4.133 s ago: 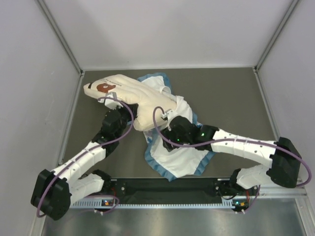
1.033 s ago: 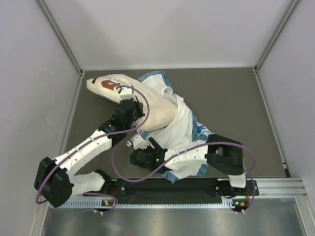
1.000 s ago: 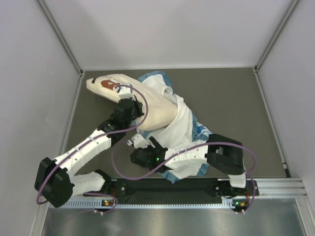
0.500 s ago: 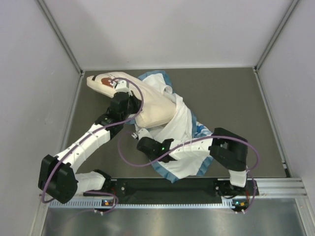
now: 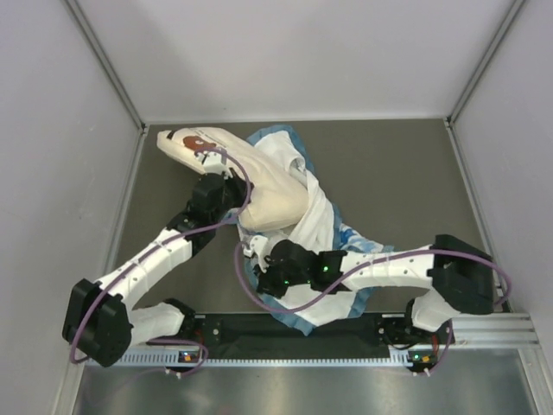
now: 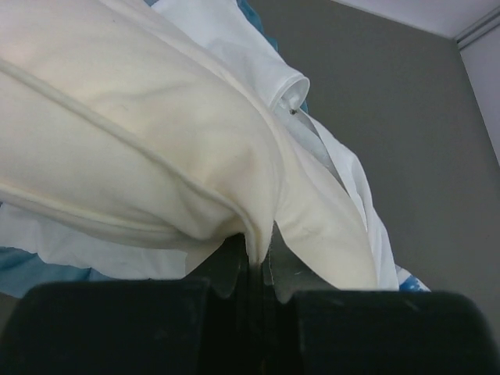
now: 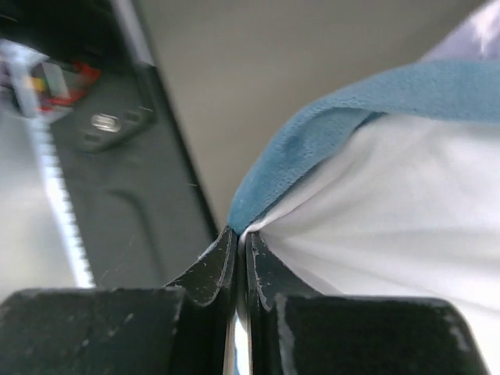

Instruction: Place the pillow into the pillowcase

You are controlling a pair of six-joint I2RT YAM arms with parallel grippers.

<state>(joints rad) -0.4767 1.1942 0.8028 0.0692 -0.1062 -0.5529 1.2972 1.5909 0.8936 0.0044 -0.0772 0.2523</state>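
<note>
A: Entry one. Where is the pillow?
B: The pillow (image 5: 251,177) lies on a diagonal in the overhead view. Its bear logo (image 5: 192,143) end is at upper left and its plain end points down toward frame centre. The plain end rests on the white inside of the pillowcase (image 5: 328,233), and white cloth is folded up round its right side. I cannot tell how deep it sits inside.

A: And the case itself?
B: It is crumpled and runs from upper centre to lower centre of the table (image 5: 406,181). It passes under the pillow's plain end and carries on below it.

A: Tools?
B: The left gripper (image 5: 230,199) is at the pillow's lower long side, about mid-length. Its wrist view shows the jaws pinched together on a cream fold of the pillow. The right gripper (image 5: 259,259) is just below the plain end, at the case's left margin. Its wrist view shows the jaws clamped on the blue ruffled hem (image 7: 312,137) where it meets the white lining.

A: What does the next move turn on?
B: My reading is this. The held hem lies below and slightly left of the plain end, and the pillow's long axis points lower right, straight at the cloth. The right gripper is nearer the opening and the left is nearer the pillow body. So the hem likely needs drawing toward upper left along that axis, or the pillow needs pushing lower right. The risk is that the hem catches under the pillow's end instead of passing over it.
</note>
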